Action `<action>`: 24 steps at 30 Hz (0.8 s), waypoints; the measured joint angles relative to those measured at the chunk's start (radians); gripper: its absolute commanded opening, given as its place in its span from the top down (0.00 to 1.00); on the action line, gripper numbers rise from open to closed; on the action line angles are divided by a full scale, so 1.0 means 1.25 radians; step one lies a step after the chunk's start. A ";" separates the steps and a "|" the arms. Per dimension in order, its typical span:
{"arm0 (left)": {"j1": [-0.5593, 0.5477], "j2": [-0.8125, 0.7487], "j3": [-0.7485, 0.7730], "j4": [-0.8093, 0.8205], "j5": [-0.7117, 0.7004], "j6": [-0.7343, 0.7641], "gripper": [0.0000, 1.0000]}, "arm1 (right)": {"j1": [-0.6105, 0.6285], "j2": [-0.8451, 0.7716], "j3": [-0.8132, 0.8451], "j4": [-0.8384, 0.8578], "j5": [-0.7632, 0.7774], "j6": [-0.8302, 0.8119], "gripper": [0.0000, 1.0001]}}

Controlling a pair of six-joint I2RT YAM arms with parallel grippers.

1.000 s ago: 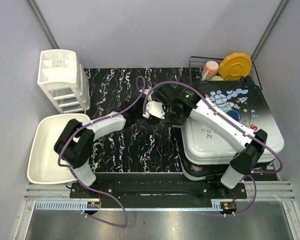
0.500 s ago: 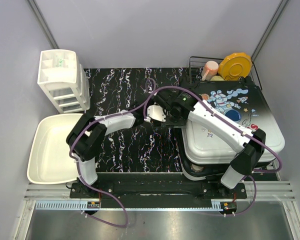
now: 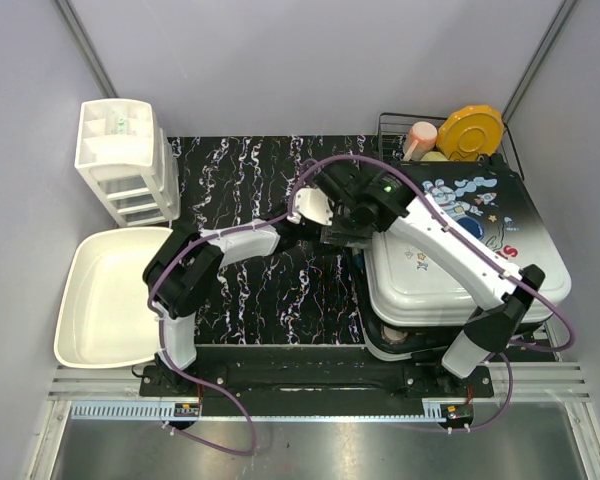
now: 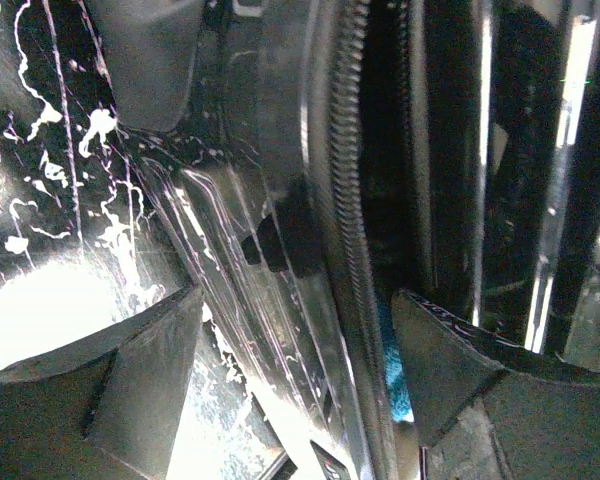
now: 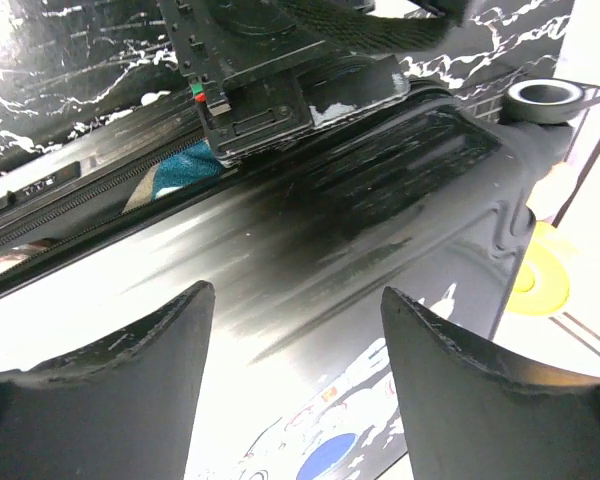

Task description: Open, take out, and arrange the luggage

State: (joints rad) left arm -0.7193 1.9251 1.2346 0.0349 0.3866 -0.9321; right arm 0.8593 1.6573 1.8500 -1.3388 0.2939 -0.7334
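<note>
Luggage (image 3: 427,290): black-to-white shell; astronaut print

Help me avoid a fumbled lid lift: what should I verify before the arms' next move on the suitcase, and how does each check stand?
1. Suitcase lies flat, printed shell up: ok.
2. Zip seam parted at this edge, teal fabric showing through: ok.
3. Left gripper at the seam, jaws open: ok.
4. Right gripper over the shell, jaws open, holding nothing: ok.
5. Zip undone all the way round: cannot tell.
</note>
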 measured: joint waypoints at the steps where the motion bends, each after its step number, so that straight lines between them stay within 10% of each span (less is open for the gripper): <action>1: -0.001 -0.006 0.000 -0.006 0.000 0.000 0.19 | 0.000 -0.006 0.014 0.002 -0.003 0.003 0.20; 24: -0.064 -0.040 0.386 -0.209 0.007 0.106 0.20 | -0.002 -0.286 0.089 0.019 -0.393 0.060 0.16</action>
State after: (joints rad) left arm -0.7998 1.8748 1.7168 -0.2260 0.3954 -0.7994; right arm 0.8574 1.2999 1.9617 -1.3148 -0.1970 -0.6582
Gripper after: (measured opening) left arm 0.806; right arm 0.858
